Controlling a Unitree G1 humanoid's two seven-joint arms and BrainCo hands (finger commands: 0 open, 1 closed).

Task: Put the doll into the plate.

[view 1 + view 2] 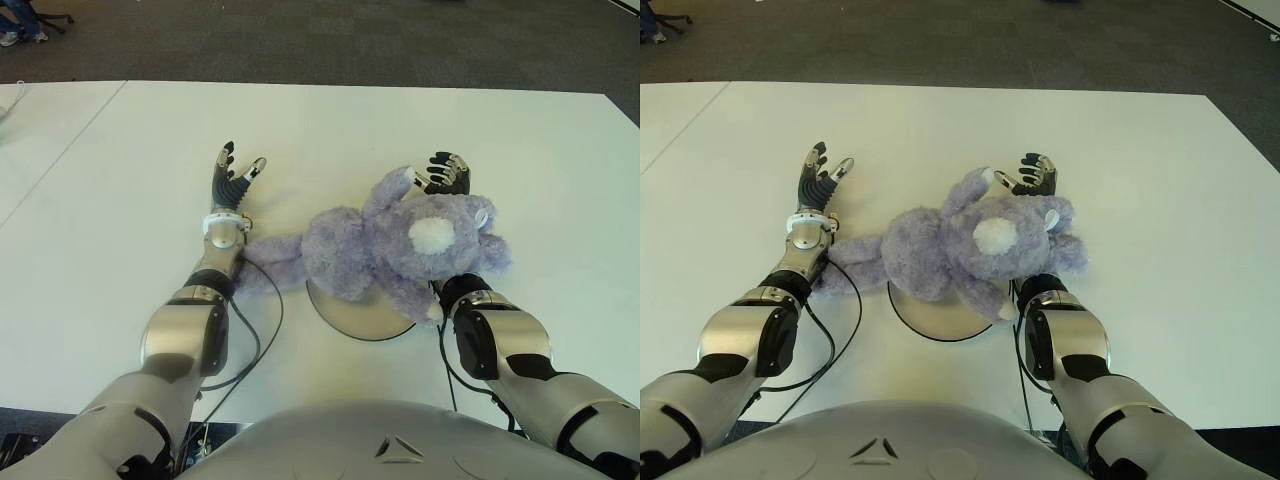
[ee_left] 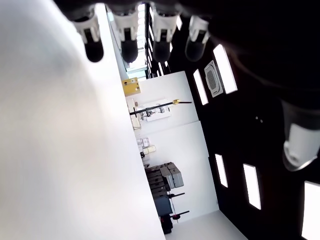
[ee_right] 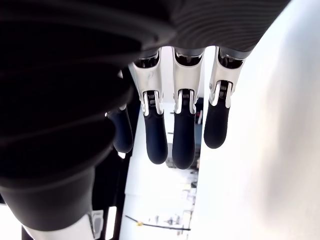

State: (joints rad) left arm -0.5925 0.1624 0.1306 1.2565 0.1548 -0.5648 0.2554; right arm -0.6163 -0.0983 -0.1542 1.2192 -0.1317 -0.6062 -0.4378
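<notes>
At table centre, doll [image 1: 400, 250] is draped over plate [image 1: 350, 315], overhanging toward 9 o'clock; slippage is risked as open-fingered right hand [image 1: 447, 172] at 1 o'clock and open-fingered left hand [image 1: 233, 180] at 10 o'clock are withdrawn.

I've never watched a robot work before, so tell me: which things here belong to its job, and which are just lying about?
Part of the job:
- purple doll, lying partly over the plate
- plate, mostly covered by it
- right hand, open beyond the doll's head
- left hand, open left of the doll

Just lying about:
- white table
- black cable near the left arm
</notes>
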